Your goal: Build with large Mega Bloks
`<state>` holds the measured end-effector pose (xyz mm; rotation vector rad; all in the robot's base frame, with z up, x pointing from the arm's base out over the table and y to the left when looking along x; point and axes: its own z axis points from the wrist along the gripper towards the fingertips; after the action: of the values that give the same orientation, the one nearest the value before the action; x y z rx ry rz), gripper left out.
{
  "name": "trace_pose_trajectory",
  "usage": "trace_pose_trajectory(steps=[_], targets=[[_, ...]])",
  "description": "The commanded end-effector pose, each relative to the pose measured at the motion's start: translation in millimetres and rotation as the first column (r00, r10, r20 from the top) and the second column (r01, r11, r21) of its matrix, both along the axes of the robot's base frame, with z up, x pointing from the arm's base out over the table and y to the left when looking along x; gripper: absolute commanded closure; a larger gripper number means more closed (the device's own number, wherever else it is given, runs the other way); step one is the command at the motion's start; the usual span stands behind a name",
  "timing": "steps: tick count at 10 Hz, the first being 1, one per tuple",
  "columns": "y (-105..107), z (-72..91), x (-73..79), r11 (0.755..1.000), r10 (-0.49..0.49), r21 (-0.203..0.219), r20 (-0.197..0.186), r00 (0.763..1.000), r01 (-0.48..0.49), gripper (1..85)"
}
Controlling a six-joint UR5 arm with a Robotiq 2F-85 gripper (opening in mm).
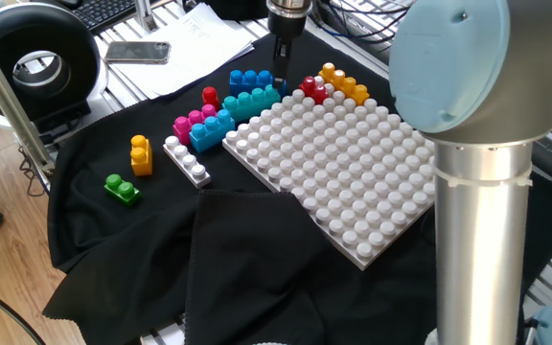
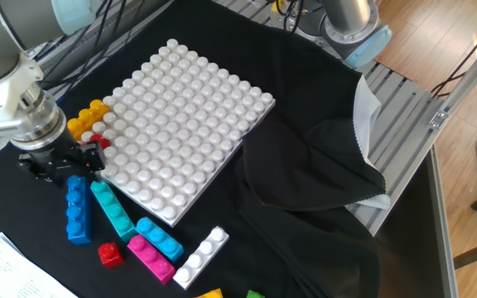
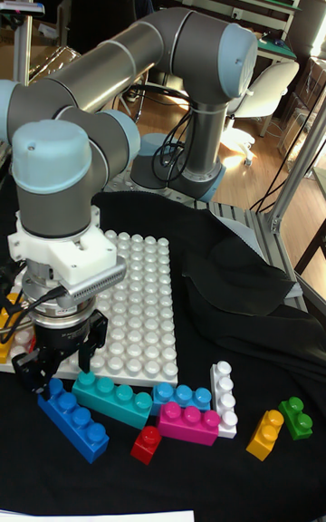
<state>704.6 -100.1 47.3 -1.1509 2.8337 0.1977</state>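
**A:** Where was the gripper [image 3: 56, 361] at that moment?

**B:** Low over the black cloth [image 2: 321, 207], just off the white studded board's [image 2: 180, 116] edge on the paper-sheet side, above the end of the long blue brick [image 2: 76, 209]. In the tall fixed view the jaws stood apart, fingers straddling that end, nothing held. Whether the fingers touched plastic, I couldn't tell.

**A:** Why there?

**B:** My guess: lining up to grasp the blue brick. It lay flat, studs up, beside the teal brick [image 2: 113, 209], both along the board's edge.

**A:** And the other bricks?

**B:** Most loose on the cloth, two on the board. The yellow-orange brick [image 2: 85, 116] and a red one [image 2: 98, 142] sat on the board's corner nearest the gripper. A shorter blue brick [image 2: 160, 237], a pink one [image 2: 150, 257] and a white one [image 2: 201, 255] were clustered past the teal. A small red brick [image 2: 109, 254] stood alone near the papers [image 1: 185, 43]. A green brick [image 1: 121, 188] and a small yellow brick [image 1: 141, 153] lay close together toward the cloth's edge.

**A:** Build progress?

**B:** Judged barely started.
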Motion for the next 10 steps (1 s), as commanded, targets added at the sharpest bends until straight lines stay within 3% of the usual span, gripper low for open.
trace_pose_trajectory(steps=[1,3,5,6,10], targets=[[3,6.5,0.8,0.999,-0.026,0.030,-0.009,1.000,0.026,21.0],[-3,7.7,3.5,0.999,-0.023,0.024,-0.005,1.000,0.023,21.0],[-10,5.9,16.6,0.999,-0.033,-0.001,0.042,0.999,0.033,21.0],[-16,5.0,21.9,0.998,-0.049,-0.023,0.061,0.997,0.051,27.3],[-16,-7.2,27.5,0.998,-0.060,-0.025,0.064,0.996,0.062,30.7]])
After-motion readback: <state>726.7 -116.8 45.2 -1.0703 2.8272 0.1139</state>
